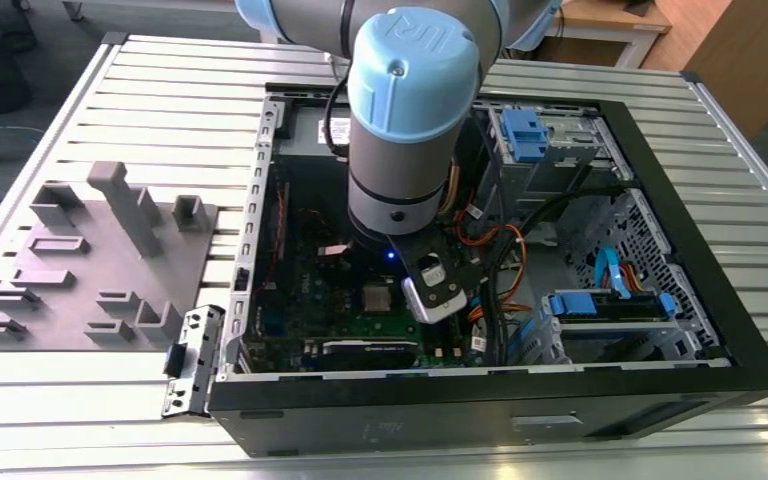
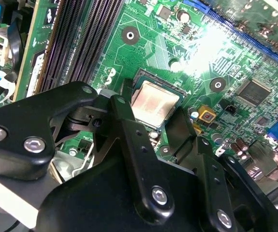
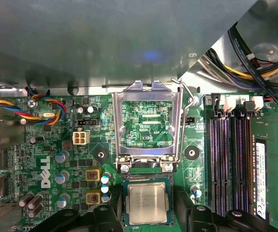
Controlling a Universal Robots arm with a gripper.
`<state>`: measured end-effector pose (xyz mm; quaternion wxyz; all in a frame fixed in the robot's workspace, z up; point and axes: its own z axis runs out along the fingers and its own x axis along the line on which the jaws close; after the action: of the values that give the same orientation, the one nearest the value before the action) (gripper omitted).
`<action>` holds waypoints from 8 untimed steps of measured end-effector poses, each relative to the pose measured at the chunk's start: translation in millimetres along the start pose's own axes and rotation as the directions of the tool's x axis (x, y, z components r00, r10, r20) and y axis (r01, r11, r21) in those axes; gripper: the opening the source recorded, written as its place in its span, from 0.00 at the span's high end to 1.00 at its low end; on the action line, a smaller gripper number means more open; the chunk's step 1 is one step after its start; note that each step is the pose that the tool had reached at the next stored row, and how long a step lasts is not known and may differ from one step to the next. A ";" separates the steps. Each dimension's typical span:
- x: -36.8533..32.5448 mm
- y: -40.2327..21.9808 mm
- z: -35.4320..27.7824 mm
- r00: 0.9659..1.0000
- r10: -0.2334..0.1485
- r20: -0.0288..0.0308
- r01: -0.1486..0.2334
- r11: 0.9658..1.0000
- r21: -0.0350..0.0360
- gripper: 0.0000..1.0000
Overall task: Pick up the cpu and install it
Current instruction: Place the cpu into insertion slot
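Evidently the cpu (image 3: pixel 147 203) already lies flat in its socket (image 3: pixel 124 200), straight between the spread fingers of the gripper (image 2: pixel 151 110), which stand just off its edges; the frame (image 3: pixel 117 125) beyond the fingertips is up, clamping not yet done

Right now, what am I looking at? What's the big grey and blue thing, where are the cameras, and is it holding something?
The big grey and blue thing is a robot arm. It reaches down into an opened computer case lying on a ribbed metal table. A grey plastic holder sits on the exterior view's left. That picture comes from a camera standing off the arm. The other two come from cameras riding near the arm's wrist, looking at the green board inside the case. There the cpu, a little silvery square, lies in its socket beside an opened metal frame. The gripper hangs over it, jaws apart, one on each side. It seems to grip nothing.
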<state>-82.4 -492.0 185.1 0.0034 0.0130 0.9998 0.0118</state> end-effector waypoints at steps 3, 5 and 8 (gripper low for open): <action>0.0 0.0 -0.8 1.000 0.000 0.000 0.000 1.000 0.001 0.46; 0.0 0.0 -1.4 1.000 0.000 0.000 0.000 1.000 0.000 0.46; 0.0 0.0 -3.4 1.000 0.000 0.000 0.000 1.000 0.000 0.46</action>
<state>-82.5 -492.1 188.5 0.0033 0.0131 0.9998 0.0117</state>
